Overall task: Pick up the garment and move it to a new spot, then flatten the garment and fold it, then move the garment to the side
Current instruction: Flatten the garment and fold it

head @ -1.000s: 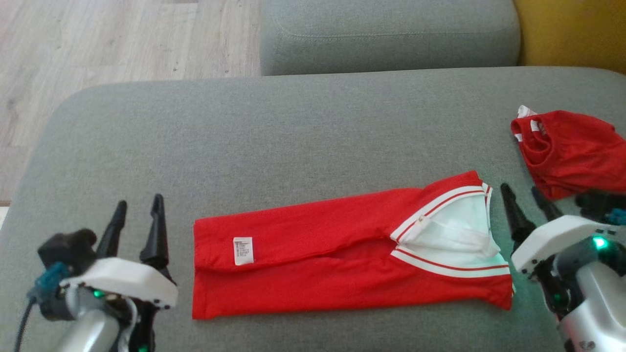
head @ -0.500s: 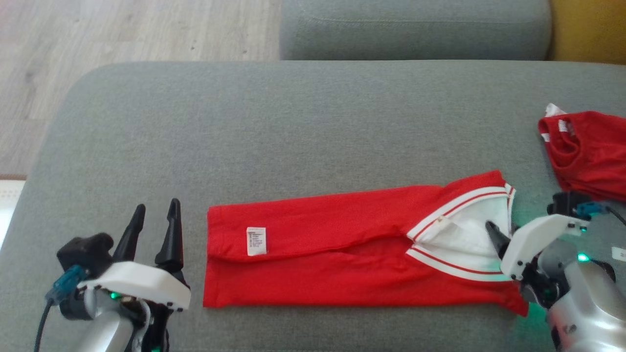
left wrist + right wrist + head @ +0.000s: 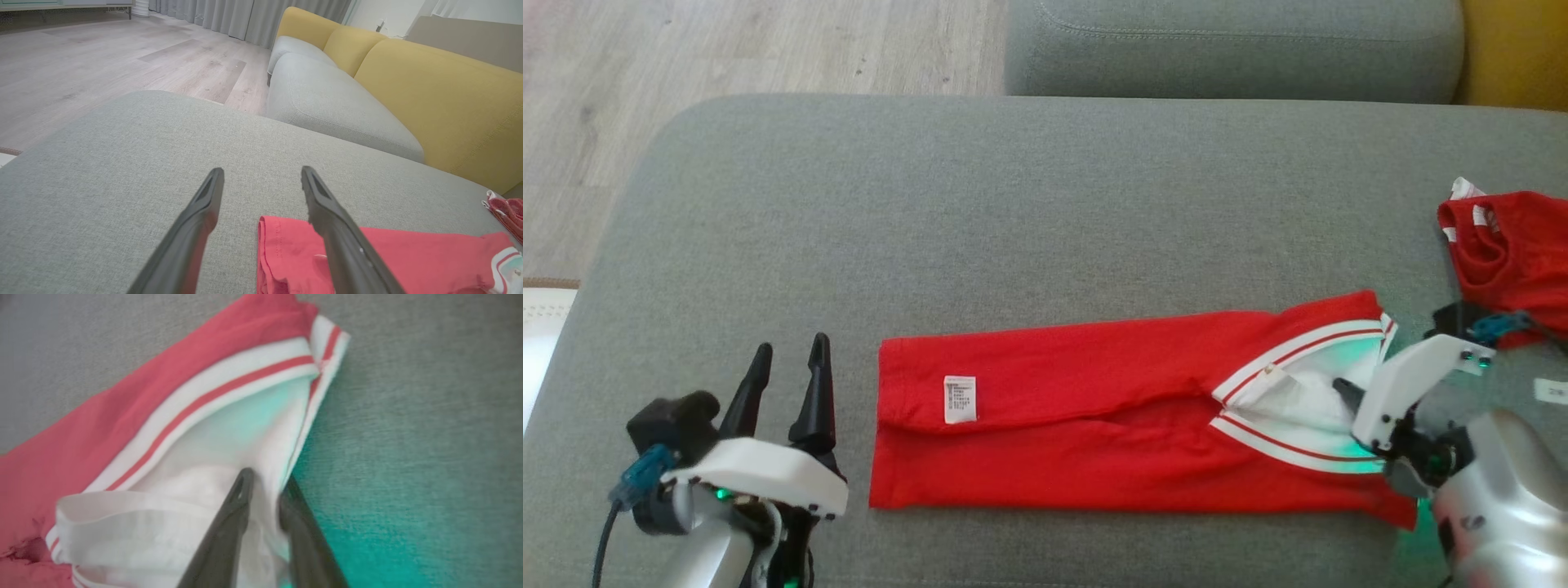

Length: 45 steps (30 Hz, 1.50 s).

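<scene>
The garment (image 3: 1094,425) is a red shirt with a white, red-striped V-collar, folded into a long strip on the grey cushion (image 3: 1013,204). Its collar end points right. My right gripper (image 3: 1342,390) sits on the collar end. In the right wrist view the right gripper (image 3: 267,477) has its two fingers drawn close together, pinching the white edge of the garment (image 3: 204,416). My left gripper (image 3: 790,347) hovers open just left of the garment's hem, holding nothing. The left wrist view shows the left gripper (image 3: 261,173) spread above the cushion, with the garment's hem (image 3: 408,261) beside its right finger.
A second, crumpled red garment (image 3: 1515,253) lies at the cushion's right edge, seen too as a red heap (image 3: 504,210). Behind are another grey seat cushion (image 3: 1233,49) and the yellow sofa back (image 3: 429,81). Wooden floor (image 3: 727,41) lies beyond the left and far edges.
The camera has shifted. My right gripper moved from beside the collar onto it, and its fingers closed on the white edge. The left gripper stayed open where it was.
</scene>
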Tool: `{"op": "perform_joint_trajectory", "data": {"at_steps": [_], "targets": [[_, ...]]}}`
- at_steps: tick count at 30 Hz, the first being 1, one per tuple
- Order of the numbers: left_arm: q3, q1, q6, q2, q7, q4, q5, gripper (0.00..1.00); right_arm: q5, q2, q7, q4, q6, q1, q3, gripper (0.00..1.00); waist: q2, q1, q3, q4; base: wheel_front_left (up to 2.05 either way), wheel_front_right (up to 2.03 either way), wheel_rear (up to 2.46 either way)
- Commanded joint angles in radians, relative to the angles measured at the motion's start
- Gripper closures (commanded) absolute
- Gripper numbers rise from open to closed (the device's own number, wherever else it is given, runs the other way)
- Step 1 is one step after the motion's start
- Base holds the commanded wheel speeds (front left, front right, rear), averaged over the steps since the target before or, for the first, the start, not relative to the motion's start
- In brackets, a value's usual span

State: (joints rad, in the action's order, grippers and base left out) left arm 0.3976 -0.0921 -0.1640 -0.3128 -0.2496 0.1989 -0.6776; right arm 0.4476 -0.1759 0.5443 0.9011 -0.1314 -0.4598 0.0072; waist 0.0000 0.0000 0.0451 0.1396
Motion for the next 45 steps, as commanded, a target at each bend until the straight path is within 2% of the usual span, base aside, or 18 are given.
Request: {"op": "perform_joint_trajectory", "data": {"at_steps": [1, 8, 12, 16, 23, 29, 37, 41, 45], "targets": [[-0.055, -0.062, 0.004, -0.014, -0.012, -0.023, 0.010, 0.00, 0.010, 0.045, 0.014, -0.003, 0.001, 0.030, 0.050, 1.00, 0.0000, 0.0000, -0.001, -0.001, 0.00, 0.00, 0.00], [-0.062, -0.055, 0.009, -0.004, -0.012, -0.011, 0.015, 0.00, 0.032, 0.008, -0.088, -0.083, 0.001, 0.018, 0.054, 1.00, 0.0000, 0.0000, -0.011, -0.013, 0.00, 0.00, 0.00], [-0.066, -0.050, 0.009, -0.001, -0.012, -0.010, 0.017, 0.00, 0.025, -0.040, -0.125, -0.111, 0.001, 0.009, 0.041, 1.00, 0.0000, 0.0000, -0.019, -0.027, 0.00, 0.00, 0.00], [-0.073, -0.043, 0.007, -0.002, -0.012, -0.011, 0.017, 0.00, 0.002, -0.087, -0.141, -0.140, 0.001, -0.002, 0.028, 1.00, 0.0000, 0.0000, -0.026, -0.042, 0.00, 0.00, 0.00], [-0.088, -0.031, 0.004, -0.003, -0.012, -0.020, 0.019, 0.00, 0.006, -0.097, -0.146, -0.232, 0.001, 0.007, 0.037, 1.00, 0.0000, 0.0000, -0.040, -0.051, 0.00, 0.00, 0.00], [-0.114, -0.008, -0.008, -0.006, -0.012, -0.033, 0.040, 0.00, -0.012, -0.060, -0.133, -0.387, 0.001, 0.045, 0.076, 1.00, 0.0000, 0.0000, -0.054, -0.030, 0.00, 0.00, 0.00], [-0.102, 0.001, -0.004, 0.000, -0.010, -0.028, 0.051, 0.00, -0.021, 0.039, -0.046, -0.614, 0.001, 0.112, 0.200, 1.00, 0.0000, 0.0000, -0.070, 0.064, 0.00, 0.00, 0.00], [-0.088, -0.006, 0.001, 0.008, -0.005, -0.022, 0.052, 0.00, -0.006, 0.076, -0.016, -0.626, 0.001, 0.116, 0.255, 1.00, 0.0000, 0.0000, -0.075, 0.131, 0.00, 0.00, 0.00], [-0.081, -0.011, 0.005, 0.011, -0.002, -0.012, 0.050, 0.00, 0.016, 0.099, -0.015, -0.580, 0.001, 0.090, 0.297, 1.00, 0.0000, 0.0000, -0.076, 0.192, 0.00, 0.00, 0.00]]}}
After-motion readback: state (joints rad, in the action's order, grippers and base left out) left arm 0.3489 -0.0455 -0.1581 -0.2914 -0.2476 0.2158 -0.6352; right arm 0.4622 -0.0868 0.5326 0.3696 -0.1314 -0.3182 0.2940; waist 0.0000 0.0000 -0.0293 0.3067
